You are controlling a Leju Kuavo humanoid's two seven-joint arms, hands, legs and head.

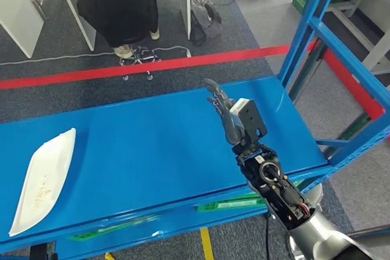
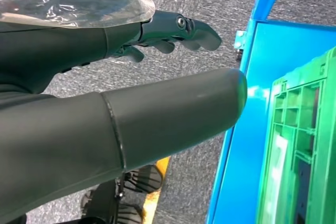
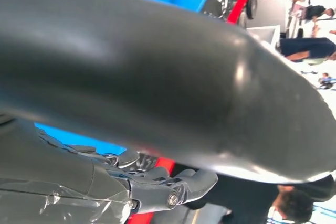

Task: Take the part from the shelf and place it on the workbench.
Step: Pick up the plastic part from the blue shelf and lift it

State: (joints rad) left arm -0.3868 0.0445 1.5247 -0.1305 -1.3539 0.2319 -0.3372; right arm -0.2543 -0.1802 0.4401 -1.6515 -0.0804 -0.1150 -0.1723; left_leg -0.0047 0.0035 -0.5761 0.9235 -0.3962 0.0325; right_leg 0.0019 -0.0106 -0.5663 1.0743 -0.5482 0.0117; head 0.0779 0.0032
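— So, where's the part (image 1: 42, 181)?
— Lower left of the head view, a white tray-like piece lying flat on the blue shelf (image 1: 152, 150), well apart from the right hand (image 1: 223, 109).
— And that hand?
— It hovers over the shelf's right half, fingers loosely spread, nothing in them. Bare blue surface lies between it and the part.
— Anything else about?
— A person (image 1: 120, 4) in black sits at the top of the frame, beyond a red floor line (image 1: 138, 68). Blue uprights (image 1: 303, 28) rise at the right.
— What of the left hand (image 2: 118, 77)?
— Its wrist view shows it over grey carpet beside the shelf frame, fingers stretched out and holding nothing. That view also catches a green crate (image 2: 301, 145) on a lower level, which from the head view shows merely as green edges under the shelf.
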